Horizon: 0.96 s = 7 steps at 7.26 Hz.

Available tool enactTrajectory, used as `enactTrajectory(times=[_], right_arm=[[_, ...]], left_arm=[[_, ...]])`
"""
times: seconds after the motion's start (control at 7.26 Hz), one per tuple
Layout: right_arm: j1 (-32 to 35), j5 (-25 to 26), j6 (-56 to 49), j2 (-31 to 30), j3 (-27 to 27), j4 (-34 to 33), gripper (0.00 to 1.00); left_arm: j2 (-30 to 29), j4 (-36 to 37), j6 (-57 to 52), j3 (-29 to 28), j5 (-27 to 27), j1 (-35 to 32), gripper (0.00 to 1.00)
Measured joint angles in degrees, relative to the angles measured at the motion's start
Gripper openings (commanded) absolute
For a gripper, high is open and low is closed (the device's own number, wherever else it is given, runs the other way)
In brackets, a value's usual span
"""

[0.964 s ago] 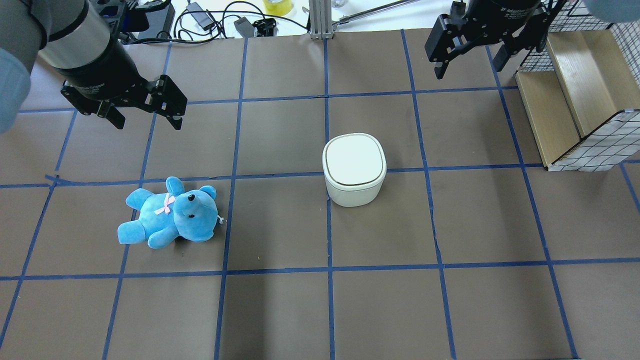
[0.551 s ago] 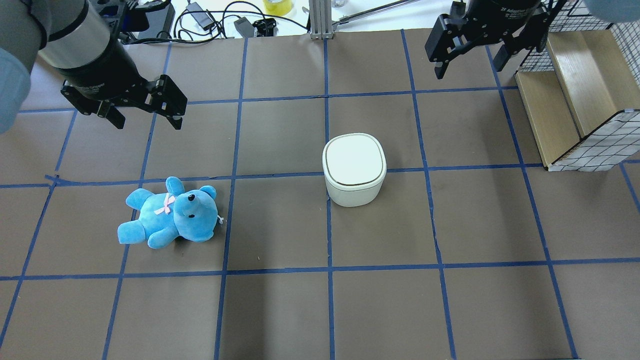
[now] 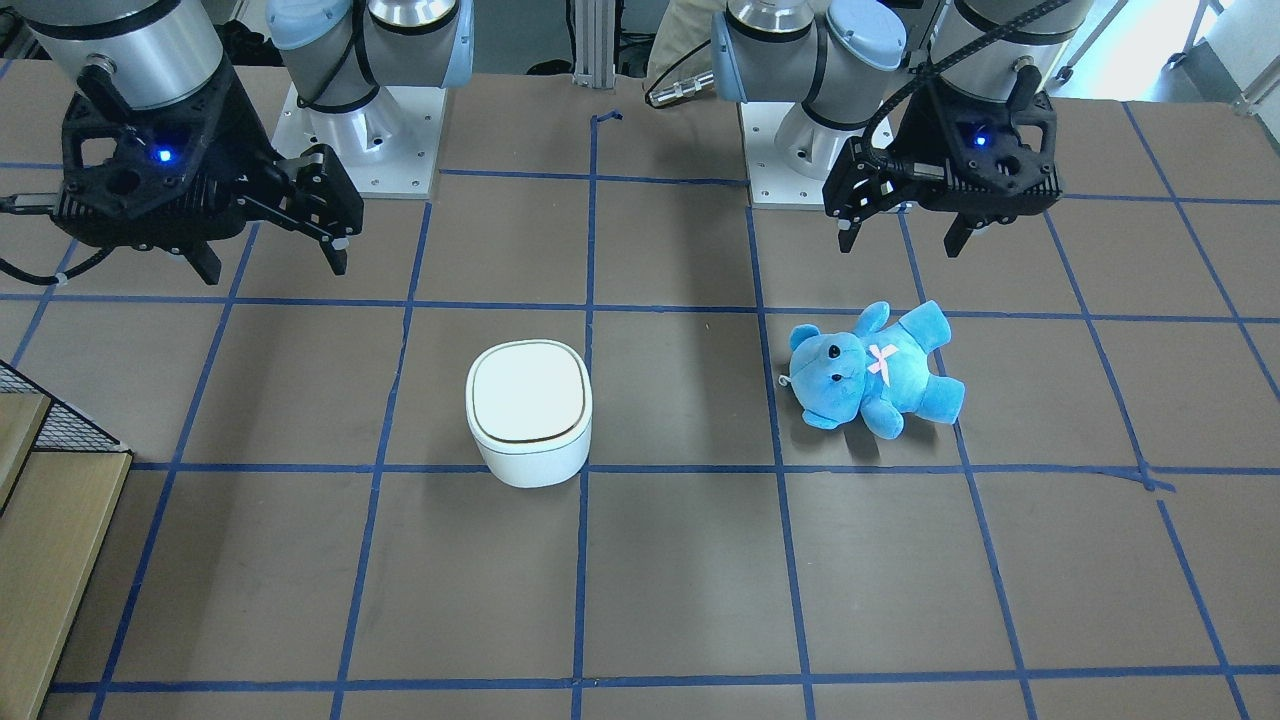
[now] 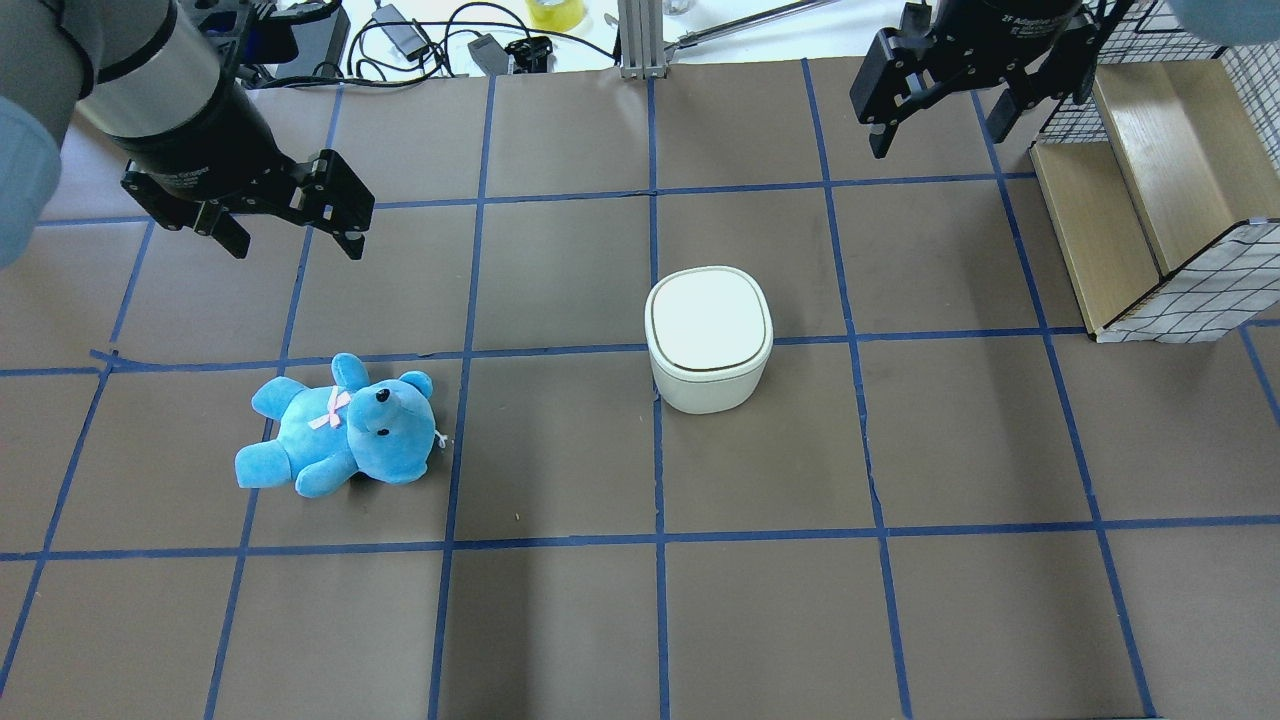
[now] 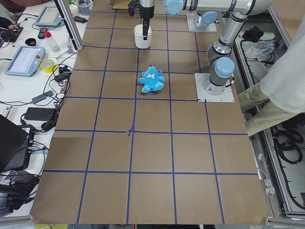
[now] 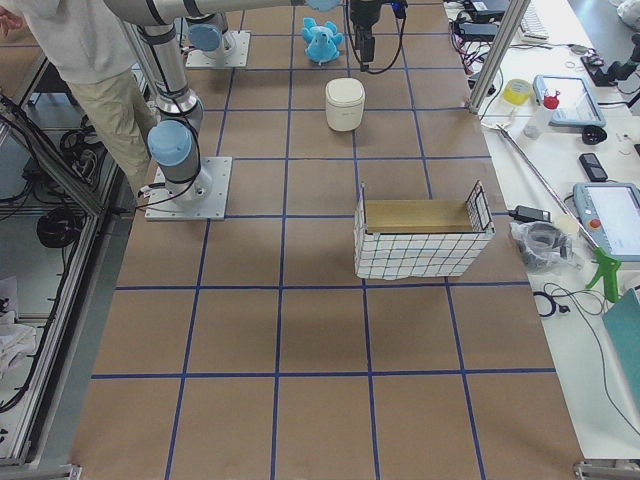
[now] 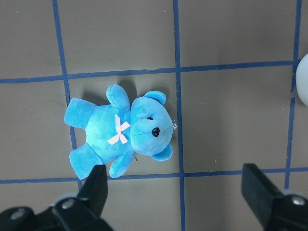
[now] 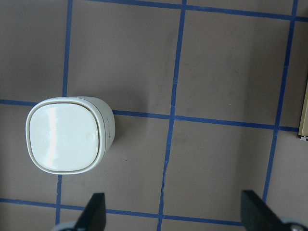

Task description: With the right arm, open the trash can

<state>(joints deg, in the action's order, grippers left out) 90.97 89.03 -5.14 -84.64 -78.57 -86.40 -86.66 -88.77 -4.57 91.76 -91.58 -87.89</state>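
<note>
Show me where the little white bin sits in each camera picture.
Front-facing: bin left of centre.
Overhead: bin right of centre.
Exterior left: bin top centre, far.
Exterior right: bin upper centre.
Left wrist: bin sliver, right edge.
Right wrist: bin at left.
Landmark: blue teddy bear, absent only from right wrist.

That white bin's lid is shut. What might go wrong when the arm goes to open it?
The trash can stands loose on the table, so a push on its lid's edge may slide or tip it rather than open it. The right tool hangs open beside the wire crate, away from the can; a careless swing might clip the crate.
</note>
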Motion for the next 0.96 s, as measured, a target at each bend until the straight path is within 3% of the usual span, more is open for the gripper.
enactTrajectory(times=[0.69,0.83,0.96], right_arm=[[0.0,0.0,0.0,0.0,0.0,0.0,1.0],[0.1,-0.3,0.1,0.0,0.1,-0.1,0.95],[0.5,-0.8,0.9,0.0,0.2,-0.8,0.75]], left_arm=[[0.0,0.0,0.0,0.0,0.0,0.0,1.0],[0.0,0.0,0.0,0.0,0.0,0.0,1.0],[0.0,0.0,0.0,0.0,0.0,0.0,1.0]])
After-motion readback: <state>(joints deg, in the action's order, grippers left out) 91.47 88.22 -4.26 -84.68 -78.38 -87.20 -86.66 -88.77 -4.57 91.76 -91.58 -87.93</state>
